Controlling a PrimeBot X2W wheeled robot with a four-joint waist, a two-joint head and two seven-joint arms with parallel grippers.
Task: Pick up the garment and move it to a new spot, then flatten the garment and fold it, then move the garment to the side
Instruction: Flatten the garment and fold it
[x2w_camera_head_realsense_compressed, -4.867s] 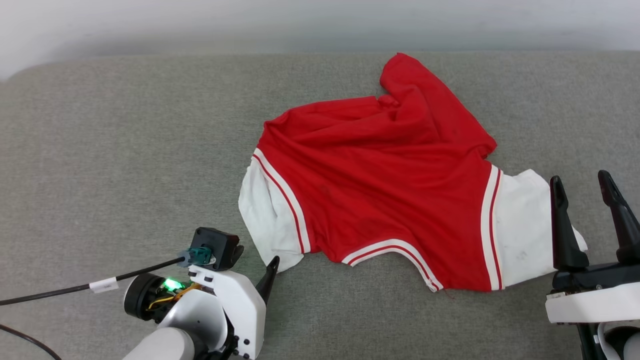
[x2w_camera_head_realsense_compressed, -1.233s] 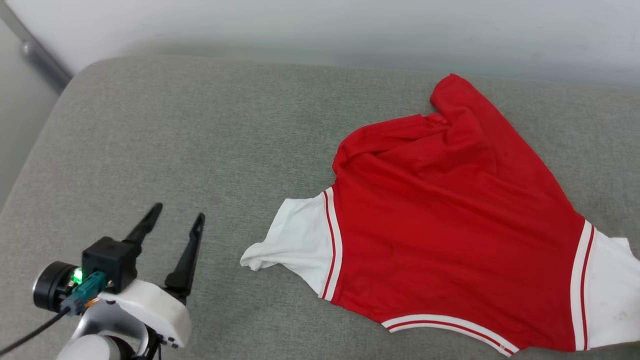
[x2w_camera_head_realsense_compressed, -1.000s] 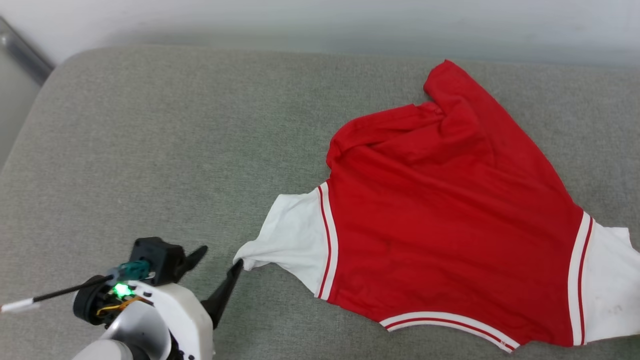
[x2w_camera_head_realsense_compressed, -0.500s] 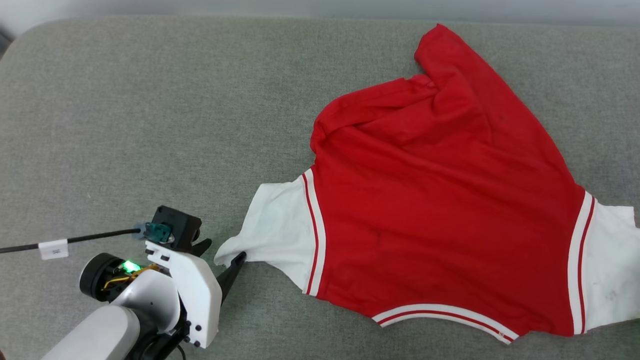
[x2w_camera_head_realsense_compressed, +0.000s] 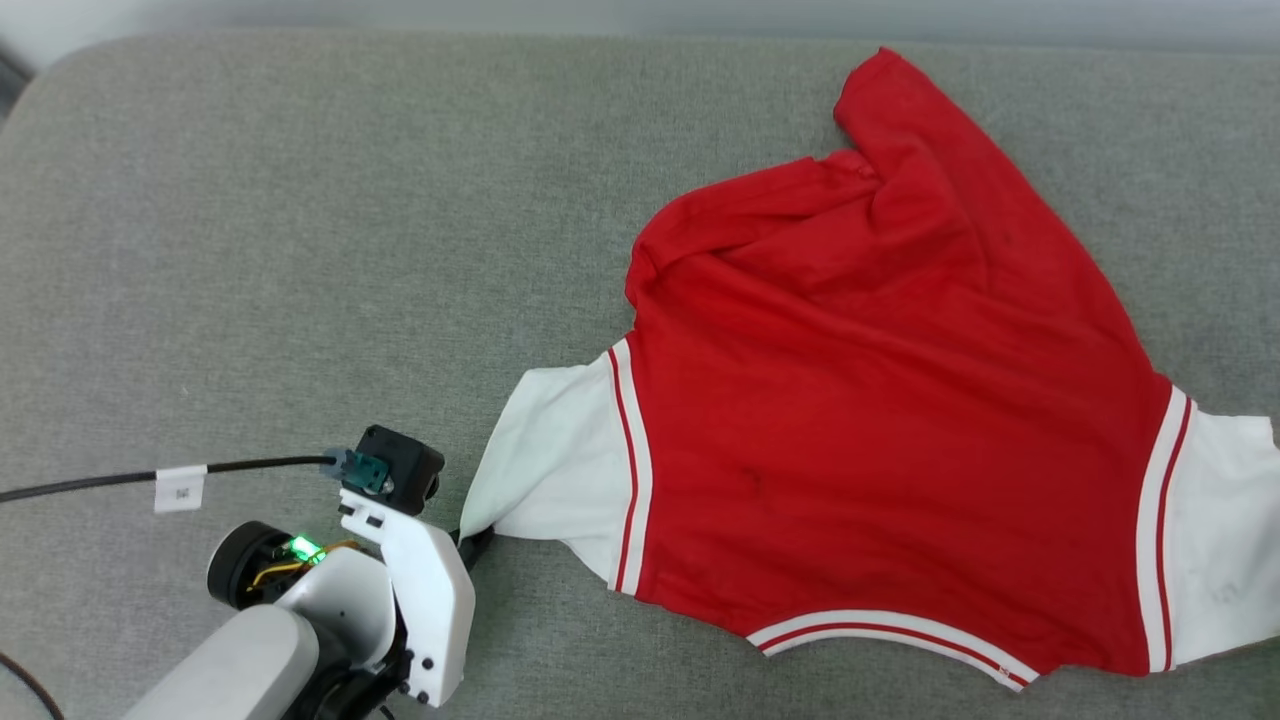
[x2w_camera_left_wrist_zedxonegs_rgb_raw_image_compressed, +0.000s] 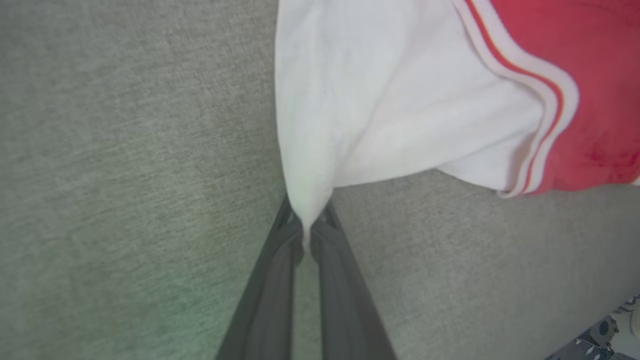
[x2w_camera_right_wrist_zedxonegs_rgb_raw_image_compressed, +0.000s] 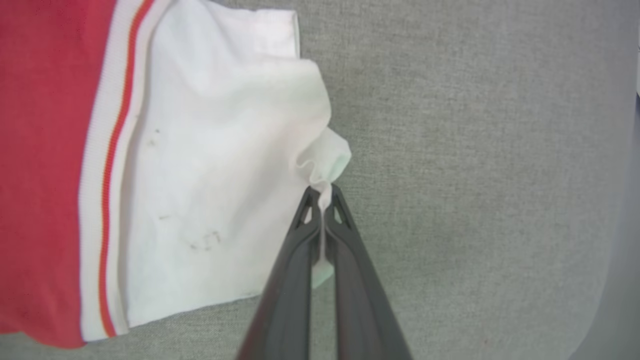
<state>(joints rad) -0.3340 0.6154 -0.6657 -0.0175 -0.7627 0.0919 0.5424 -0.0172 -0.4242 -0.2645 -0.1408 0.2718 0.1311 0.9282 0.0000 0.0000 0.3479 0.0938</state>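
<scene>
at the lower left of the head view, my left pincer (x2w_camera_head_realsense_compressed: 474, 538) is closed tight on the corner of one white sleeve (x2w_camera_head_realsense_compressed: 545, 460), and the cloth is drawn to a point between the fingers. my right pincer (x2w_camera_right_wrist_zedxonegs_rgb_raw_image_compressed: 324, 202) is clamped on the bunched edge of the other white sleeve (x2w_camera_right_wrist_zedxonegs_rgb_raw_image_compressed: 210, 150). between them the garment (x2w_camera_head_realsense_compressed: 880, 400) lies on the grey cushion (x2w_camera_head_realsense_compressed: 250, 250), plain red side up, with striped trim (x2w_camera_head_realsense_compressed: 625, 470) at both shoulders and the neck, its far end rumpled.

One garment (x2w_camera_head_realsense_compressed: 880, 420): red body, white sleeves, red-and-white striped trim at seams and collar. Cushion (x2w_camera_head_realsense_compressed: 250, 250) under the garment: plain grey-green woven fabric.
</scene>
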